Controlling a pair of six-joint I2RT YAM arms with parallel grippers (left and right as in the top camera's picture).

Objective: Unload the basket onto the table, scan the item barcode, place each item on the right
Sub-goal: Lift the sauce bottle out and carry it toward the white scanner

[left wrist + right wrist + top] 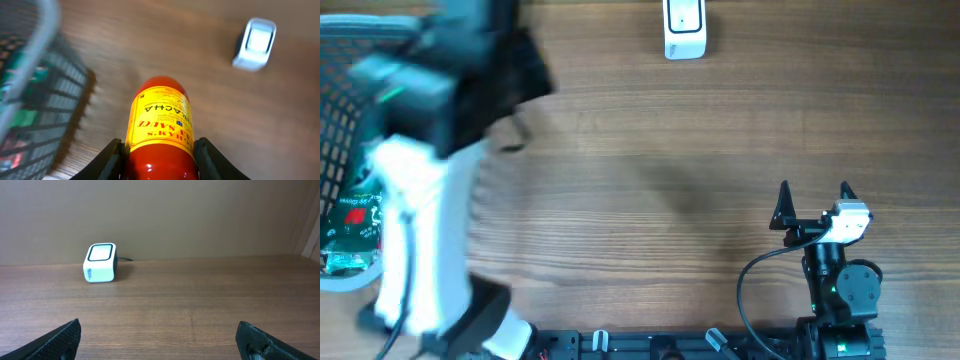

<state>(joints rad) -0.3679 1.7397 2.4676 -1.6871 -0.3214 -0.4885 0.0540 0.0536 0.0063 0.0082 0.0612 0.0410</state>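
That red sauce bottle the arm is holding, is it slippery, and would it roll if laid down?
Probably a bit slippery: the bottle looks smooth and glossy, and the fingers pinch only its curved sides. Its round body would likely roll if laid on the flat table. It seems rigid, showing no dent under the grip.

A brown wood-grain table (650, 170) carries a grey slotted plastic basket (334, 130) at its left edge. Inside lies a green foil packet (352, 218) with a red label (its print too small to read). A plain beige wall (200, 215) stands behind the table.
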